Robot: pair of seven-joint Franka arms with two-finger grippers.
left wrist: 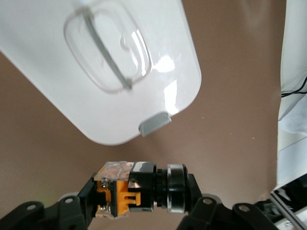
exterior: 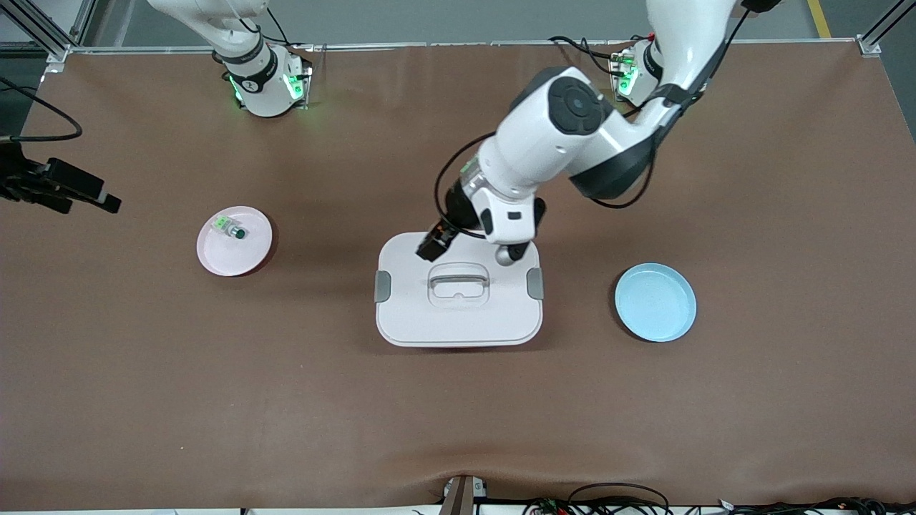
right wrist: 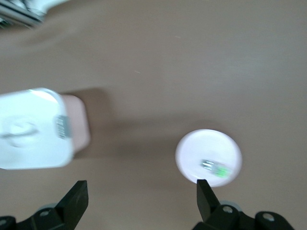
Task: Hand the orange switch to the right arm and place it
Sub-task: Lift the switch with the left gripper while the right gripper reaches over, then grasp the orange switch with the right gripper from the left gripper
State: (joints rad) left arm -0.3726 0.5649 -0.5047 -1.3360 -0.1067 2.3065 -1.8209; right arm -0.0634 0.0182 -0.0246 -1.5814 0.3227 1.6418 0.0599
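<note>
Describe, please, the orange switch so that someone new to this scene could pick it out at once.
Start at the large white lidded box mid-table. Over the edge of it that faces the robots' bases hangs the left gripper, shut on the orange switch. Its orange and black body sets it apart from the green switch, which lies on the pink plate.

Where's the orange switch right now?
The small black-bodied orange switch is clamped in the left hand, up over the white lidded container mid-table, at its edge nearer the robot bases.
</note>
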